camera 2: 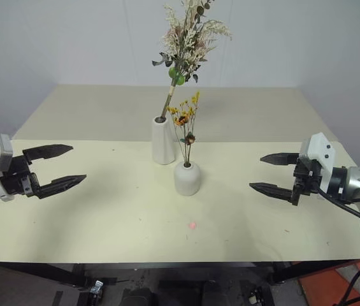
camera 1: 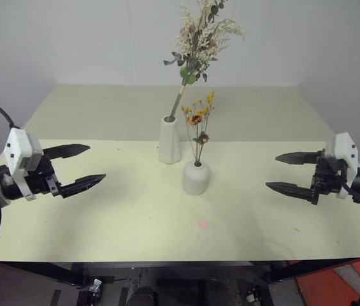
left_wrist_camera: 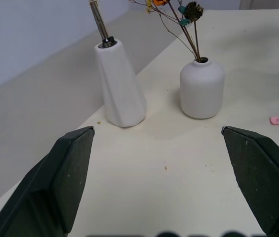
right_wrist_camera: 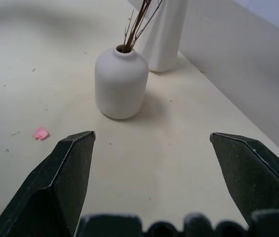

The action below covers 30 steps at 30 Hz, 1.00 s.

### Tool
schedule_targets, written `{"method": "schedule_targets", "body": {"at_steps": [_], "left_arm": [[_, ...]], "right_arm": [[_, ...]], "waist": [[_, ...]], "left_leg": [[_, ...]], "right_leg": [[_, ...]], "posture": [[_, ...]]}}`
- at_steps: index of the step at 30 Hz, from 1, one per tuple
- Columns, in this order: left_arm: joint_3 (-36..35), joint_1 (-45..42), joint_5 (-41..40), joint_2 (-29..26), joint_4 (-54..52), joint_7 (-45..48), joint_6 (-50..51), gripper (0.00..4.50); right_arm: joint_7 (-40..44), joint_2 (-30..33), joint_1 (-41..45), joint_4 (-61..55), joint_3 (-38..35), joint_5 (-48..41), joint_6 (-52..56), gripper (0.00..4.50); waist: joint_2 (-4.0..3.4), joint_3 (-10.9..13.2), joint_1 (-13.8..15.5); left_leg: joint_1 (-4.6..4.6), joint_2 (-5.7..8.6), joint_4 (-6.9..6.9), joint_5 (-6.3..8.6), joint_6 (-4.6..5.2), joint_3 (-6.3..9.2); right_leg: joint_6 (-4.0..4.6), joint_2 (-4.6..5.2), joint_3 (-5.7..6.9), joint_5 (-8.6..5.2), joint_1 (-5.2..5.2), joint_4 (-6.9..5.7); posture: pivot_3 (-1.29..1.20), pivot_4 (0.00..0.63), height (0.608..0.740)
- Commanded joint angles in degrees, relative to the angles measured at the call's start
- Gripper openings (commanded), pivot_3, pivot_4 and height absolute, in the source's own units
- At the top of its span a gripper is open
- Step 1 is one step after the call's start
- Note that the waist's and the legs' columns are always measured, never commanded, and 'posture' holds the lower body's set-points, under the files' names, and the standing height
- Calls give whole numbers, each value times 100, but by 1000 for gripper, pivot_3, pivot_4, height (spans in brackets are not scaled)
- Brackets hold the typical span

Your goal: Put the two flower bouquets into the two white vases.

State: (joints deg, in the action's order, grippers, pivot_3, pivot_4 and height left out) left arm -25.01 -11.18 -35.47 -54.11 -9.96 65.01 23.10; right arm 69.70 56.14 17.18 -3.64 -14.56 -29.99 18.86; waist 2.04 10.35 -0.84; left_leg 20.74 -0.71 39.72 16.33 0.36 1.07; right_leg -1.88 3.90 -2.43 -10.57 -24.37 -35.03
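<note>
Bushy bouquet: the bushy bouquet (camera 1: pixel 200 35) stands with its stem in the tall vase (camera 1: pixel 170 140), leaning a little toward the robot's right; the head rises well above the neck.
Thin sprig: the thin sprig (camera 1: pixel 199 121) stands in the short vase (camera 1: pixel 196 178), roughly upright; this vase sits just in front of the tall one, near it but apart.
Left gripper: the left gripper (camera 1: pixel 74 169) hovers over the table (camera 1: pixel 116 217) on the robot's left, well apart from both vases; jaws spread wide, nothing between them.
Right gripper: the right gripper (camera 1: pixel 296 174) hovers on the robot's right, also well clear; jaws wide, nothing held.
Stage: both bunches appear seated, so the task looks done or all but done; what remains seems to be keeping clear.
Doing it well: hold both arms out to the sides and draw them away from the centre; avoid sweeping across the bushy bouquet's leaning head, which could tip its narrow vase.
Stray bit: a pink petal (camera 1: pixel 202 224) lies on the table in front of the short vase; harmless.
</note>
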Motion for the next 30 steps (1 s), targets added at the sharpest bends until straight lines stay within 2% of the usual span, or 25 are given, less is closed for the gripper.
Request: {"method": "schedule_targets", "body": {"at_steps": [1, 11, 15, 20, 30], "left_arm": [[139, -304, 82, 44, 174, 47, -302, 4500], [788, -958, 430, 274, 981, 390, -896, 4500], [832, -1120, 267, 311, 986, 525, -814, 4500], [1037, -1413, 486, 416, 1347, 574, -1027, 4500], [1037, -1391, 483, 472, 1439, 644, -1071, 4500]], "right_arm": [[-24, 192, -59, -89, -366, 6, -66, 4433], [-58, 352, -479, -184, -747, 0, 32, 4433], [-91, 379, -693, -274, -1029, -66, 93, 4433], [-141, 415, -807, -341, -1126, -30, 160, 4433], [-106, 614, -813, -461, -1260, -133, 372, 4433]], "waist": [[0, 0, 1], [0, 0, 4], [1, 0, 0], [0, 0, -6], [0, 0, 0]], "left_leg": [[0, -1, 0, 0, 0, 0], [1, 0, 0, 0, 0, -2], [6, -1, 2, 0, 0, 0], [0, -1, 1, 0, 0, 0], [4, -2, 2, 0, 1, 1]], "right_leg": [[0, -1, 0, 0, 0, 1], [2, -2, -1, 2, 2, 2], [2, -2, -1, 2, -1, 2], [1, -5, -1, 1, 3, 0], [1, -4, -2, 1, 1, 1]], "posture": [[0, 150, 740], [0, 150, 740], [0, 150, 740], [0, 150, 740], [0, 150, 740]]}}
